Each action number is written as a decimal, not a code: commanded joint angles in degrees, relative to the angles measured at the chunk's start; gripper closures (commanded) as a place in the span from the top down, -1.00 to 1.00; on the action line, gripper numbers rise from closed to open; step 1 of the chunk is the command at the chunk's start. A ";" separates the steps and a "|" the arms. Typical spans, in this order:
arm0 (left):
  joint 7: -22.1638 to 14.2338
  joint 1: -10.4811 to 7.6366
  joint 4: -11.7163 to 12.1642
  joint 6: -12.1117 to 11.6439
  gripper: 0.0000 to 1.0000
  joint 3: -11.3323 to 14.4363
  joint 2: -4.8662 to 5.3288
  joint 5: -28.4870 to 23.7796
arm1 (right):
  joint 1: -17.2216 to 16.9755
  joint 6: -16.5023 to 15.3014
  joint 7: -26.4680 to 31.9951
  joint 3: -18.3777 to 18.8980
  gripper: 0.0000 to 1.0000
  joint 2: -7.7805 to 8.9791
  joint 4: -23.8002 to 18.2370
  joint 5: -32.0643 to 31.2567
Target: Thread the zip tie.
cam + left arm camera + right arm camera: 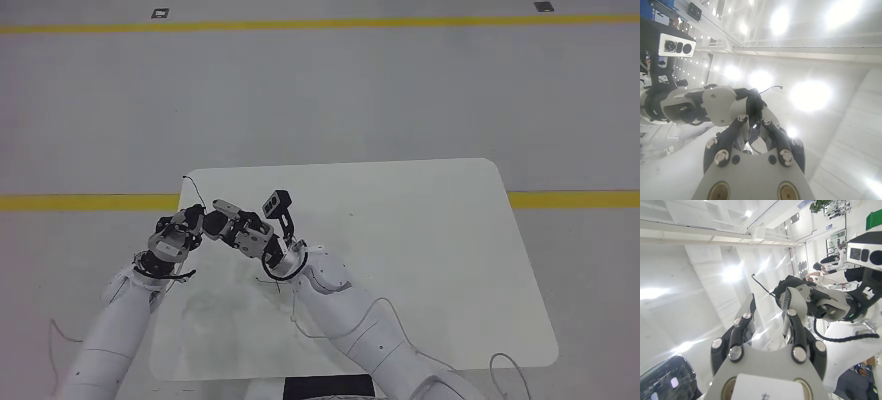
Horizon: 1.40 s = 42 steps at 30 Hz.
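Note:
A thin black zip tie [192, 190] sticks up over the left part of the white table [430, 250]. My left gripper [754, 101] is shut on it near its lower end, and the free end curves away beyond the fingertips [772, 88]. In the right wrist view the zip tie [761, 285] juts out of the left gripper [781, 286]. My right gripper [768, 305] is open, and its ribbed finger pad [785, 300] stands close beside the tie. In the top view the two grippers meet tip to tip [208, 218].
Both arms come in from the table's front edge and crowd its left side. Thin white cables [385, 310] trail along the right arm. Yellow floor lines [560, 199] run behind the table.

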 commanded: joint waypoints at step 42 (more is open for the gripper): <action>0.00 0.00 0.00 0.00 -1.00 0.00 0.00 0.00 | -4.05 0.00 -12.20 6.90 -1.00 1.41 -1.66 -24.33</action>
